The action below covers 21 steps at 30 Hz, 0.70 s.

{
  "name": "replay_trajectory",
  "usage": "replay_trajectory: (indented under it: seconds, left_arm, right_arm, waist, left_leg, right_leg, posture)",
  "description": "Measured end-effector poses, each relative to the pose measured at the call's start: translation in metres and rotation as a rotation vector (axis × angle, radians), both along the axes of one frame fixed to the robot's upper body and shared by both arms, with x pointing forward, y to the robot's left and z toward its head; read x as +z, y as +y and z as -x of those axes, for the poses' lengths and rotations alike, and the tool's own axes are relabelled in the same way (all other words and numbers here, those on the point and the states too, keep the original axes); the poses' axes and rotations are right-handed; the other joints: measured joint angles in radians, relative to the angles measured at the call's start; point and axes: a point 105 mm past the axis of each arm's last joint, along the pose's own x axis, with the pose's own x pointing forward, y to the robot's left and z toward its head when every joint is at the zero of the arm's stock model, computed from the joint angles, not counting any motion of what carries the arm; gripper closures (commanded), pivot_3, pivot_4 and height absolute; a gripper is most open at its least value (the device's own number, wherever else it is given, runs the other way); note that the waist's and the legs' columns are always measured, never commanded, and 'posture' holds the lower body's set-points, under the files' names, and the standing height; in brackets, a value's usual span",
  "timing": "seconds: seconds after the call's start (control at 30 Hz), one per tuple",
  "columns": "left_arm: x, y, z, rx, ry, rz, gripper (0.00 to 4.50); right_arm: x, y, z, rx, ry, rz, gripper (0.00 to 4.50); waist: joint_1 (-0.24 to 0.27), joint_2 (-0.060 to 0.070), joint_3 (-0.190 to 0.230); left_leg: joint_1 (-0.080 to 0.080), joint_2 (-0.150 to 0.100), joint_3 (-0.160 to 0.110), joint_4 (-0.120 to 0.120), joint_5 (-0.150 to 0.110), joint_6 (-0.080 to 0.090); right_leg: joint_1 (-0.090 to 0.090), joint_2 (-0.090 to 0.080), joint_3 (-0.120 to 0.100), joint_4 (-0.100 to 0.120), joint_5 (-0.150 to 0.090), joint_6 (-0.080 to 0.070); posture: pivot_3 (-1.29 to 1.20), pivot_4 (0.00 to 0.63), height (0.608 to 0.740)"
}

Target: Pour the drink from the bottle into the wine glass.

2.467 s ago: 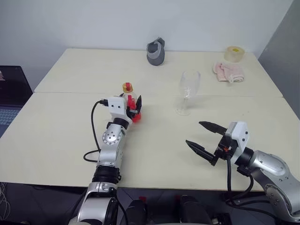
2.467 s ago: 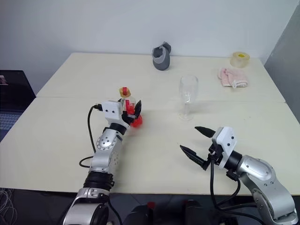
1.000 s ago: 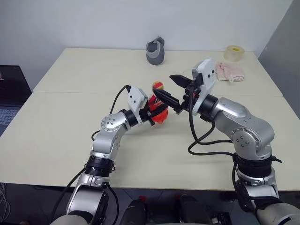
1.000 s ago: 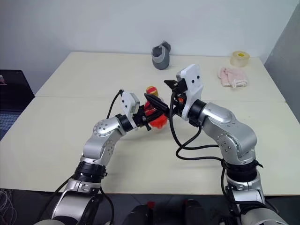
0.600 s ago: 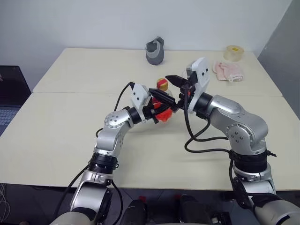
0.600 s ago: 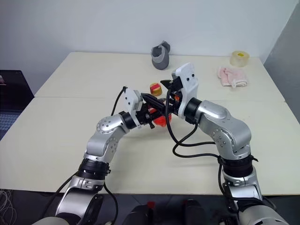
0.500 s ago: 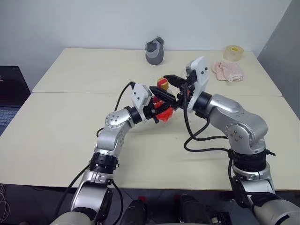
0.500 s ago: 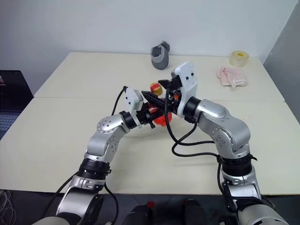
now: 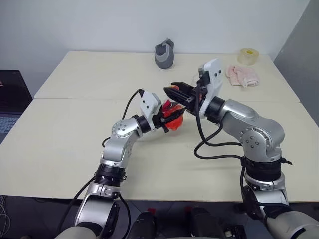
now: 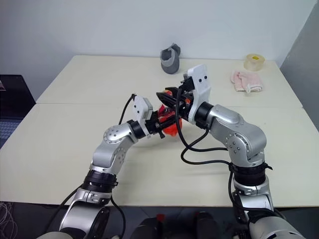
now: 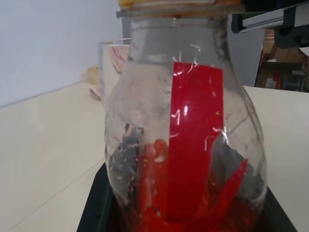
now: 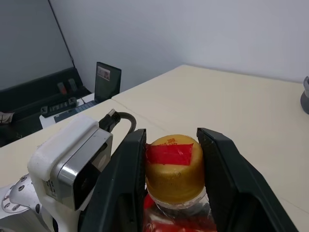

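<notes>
The small clear plastic bottle (image 10: 168, 124) of red drink is held upright, off the surface, in the closed left end effector (image 10: 163, 121); its yellow screw cap (image 12: 174, 161) is flanked closely by the right end effector's (image 12: 175, 145) fingers

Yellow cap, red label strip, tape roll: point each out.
yellow cap (image 12: 175, 166): right wrist view, its side wall.
red label strip (image 11: 193, 145): left wrist view, mid strip.
tape roll (image 9: 248, 56): left eye view, its side.

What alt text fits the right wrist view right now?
The right end effector has its two black fingers against either side of the bottle's yellow cap, which carries a strip of red tape. Beside it is the left arm's white wrist housing, over a cream table.
</notes>
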Motion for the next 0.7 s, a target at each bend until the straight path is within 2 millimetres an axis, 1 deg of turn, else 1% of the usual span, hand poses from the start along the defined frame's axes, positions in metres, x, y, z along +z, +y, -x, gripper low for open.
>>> replay_trajectory:
  seconds: [0.1,0.2,0.3,0.4,0.47,0.53,0.57,0.6,0.7]
  left_arm:
    - [0.001,0.002,0.007,-0.014,-0.001,-0.004,3.1]
    - [0.008,0.008,0.021,-0.051,-0.024,-0.007,3.1]
    - [0.015,0.012,0.043,-0.117,-0.023,-0.006,3.1]
    - [0.019,0.016,0.065,-0.181,0.02,-0.001,3.1]
    - [0.021,0.018,0.074,-0.203,0.045,-0.005,3.1]
    - [0.024,0.019,0.076,-0.205,0.057,-0.005,3.1]
    - [0.024,0.019,0.077,-0.202,0.062,-0.003,3.1]
    - [0.025,0.018,0.077,-0.201,0.067,0.003,3.1]
    - [0.026,0.017,0.076,-0.187,0.078,0.01,3.1]
  right_arm:
    - [0.001,0.0,0.006,0.066,-0.044,0.044,3.15]
    - [0.008,0.003,0.016,0.198,-0.094,0.078,3.15]
    - [0.015,0.004,0.03,0.371,-0.128,0.094,3.15]
    - [0.018,0.006,0.043,0.526,-0.159,0.117,3.15]
    - [0.02,0.008,0.047,0.588,-0.169,0.125,3.15]
    - [0.022,0.008,0.046,0.611,-0.173,0.121,3.15]
    - [0.022,0.008,0.046,0.619,-0.172,0.121,2.45]
    - [0.022,0.008,0.045,0.622,-0.17,0.119,2.2]
    - [0.02,0.005,0.042,0.617,-0.146,0.125,1.13]
  waist:
    - [-0.002,0.0,0.0]
    - [-0.006,0.0,0.0]
    - [-0.011,0.001,0.001]
    - [-0.015,0.001,0.001]
    - [-0.016,0.001,0.001]
    - [-0.016,0.001,0.001]
    - [-0.015,0.001,0.001]
    - [-0.014,0.001,0.001]
    - [-0.011,0.001,0.001]
  left_leg:
    - [0.0,0.0,0.0,0.0,0.0,0.0]
    - [0.0,0.0,0.0,0.0,0.0,0.001]
    - [0.0,0.001,0.0,-0.001,-0.001,0.002]
    - [0.0,0.001,0.0,-0.001,-0.002,0.004]
    - [0.0,0.001,-0.001,0.0,-0.002,0.004]
    - [0.001,0.001,-0.001,0.0,-0.002,0.004]
    - [0.0,0.001,-0.001,0.0,-0.002,0.004]
    - [0.0,0.001,-0.001,0.0,-0.002,0.004]
    - [0.0,0.001,-0.001,0.0,-0.001,0.001]
  right_leg:
    - [0.0,0.0,0.0,0.0,0.0,0.0]
    - [0.0,0.0,0.0,0.0,0.0,0.0]
    - [0.0,0.0,0.0,0.0,0.0,0.0]
    - [0.0,0.0,0.0,0.0,0.0,0.0]
    - [0.0,0.0,-0.001,0.0,0.0,0.0]
    - [0.001,0.0,-0.001,0.0,0.0,0.0]
    - [0.001,0.0,-0.001,0.0,0.0,0.0]
    - [0.001,0.0,-0.001,-0.001,0.0,0.0]
    - [0.001,0.0,0.0,-0.001,0.0,0.0]
  posture:
    - [0.0,0.15,0.74]
    - [0.0,0.15,0.74]
    - [0.0,0.15,0.74]
    - [0.0,0.15,0.74]
    - [0.0,0.15,0.74]
    - [0.0,0.15,0.74]
    - [0.0,0.15,0.74]
    - [0.0,0.15,0.74]
    - [0.0,0.15,0.74]
